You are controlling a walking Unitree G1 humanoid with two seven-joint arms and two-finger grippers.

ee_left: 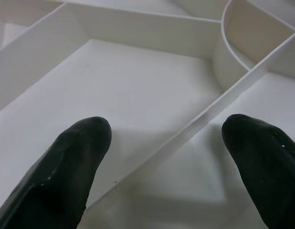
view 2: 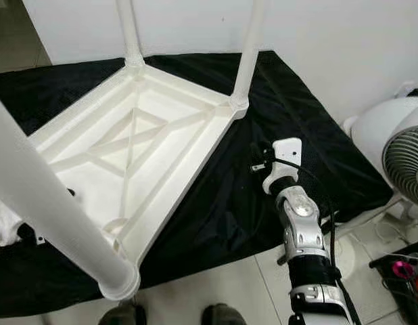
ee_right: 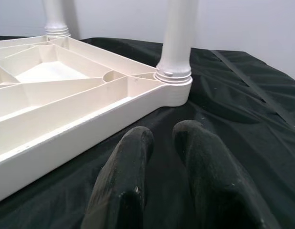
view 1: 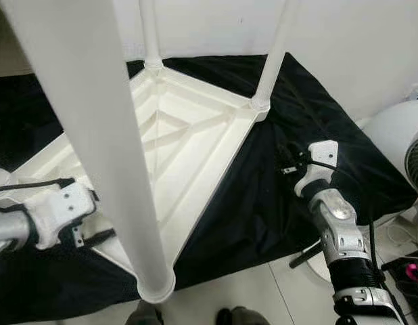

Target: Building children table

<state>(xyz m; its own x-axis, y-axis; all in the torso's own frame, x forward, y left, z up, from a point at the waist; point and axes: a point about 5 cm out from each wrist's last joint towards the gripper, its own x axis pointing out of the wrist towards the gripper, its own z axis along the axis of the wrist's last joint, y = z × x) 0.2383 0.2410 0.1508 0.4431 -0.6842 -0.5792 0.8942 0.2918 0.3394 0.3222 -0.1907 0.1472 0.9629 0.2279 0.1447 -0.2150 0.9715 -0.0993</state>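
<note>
- Nearest: white round plastic table leg, already seated in the near corner socket, rising up and left past the head camera.
- Dark shoe tips on the pale tile floor at the very near edge; whose, cannot tell.
- Upside-down white plastic children's table top lies ribbed side up on a black cloth sheet, middle-left of the scene.
- Left gripper hovers over the underside at the near-left rim, fingers wide apart, holding nothing; a diagonal stiffening rib runs below them.
- Right gripper sits low over the cloth, right of the top and near the right corner, fingers nearly together with a slim gap, empty.
- Right corner leg and far corner leg both stand upright in their sockets.
- Judgement: three legs visibly in; the left corner is cut off by the frame, so the fourth cannot be confirmed. Step reads as the tail of leg fitting. Next move likely calls for checking each leg is seated, then gripping the rim to flip.
- Room: open cloth right of the top. White round fan stands at far right, white wall close behind the far legs; flip clearance is tight both ways.
</note>
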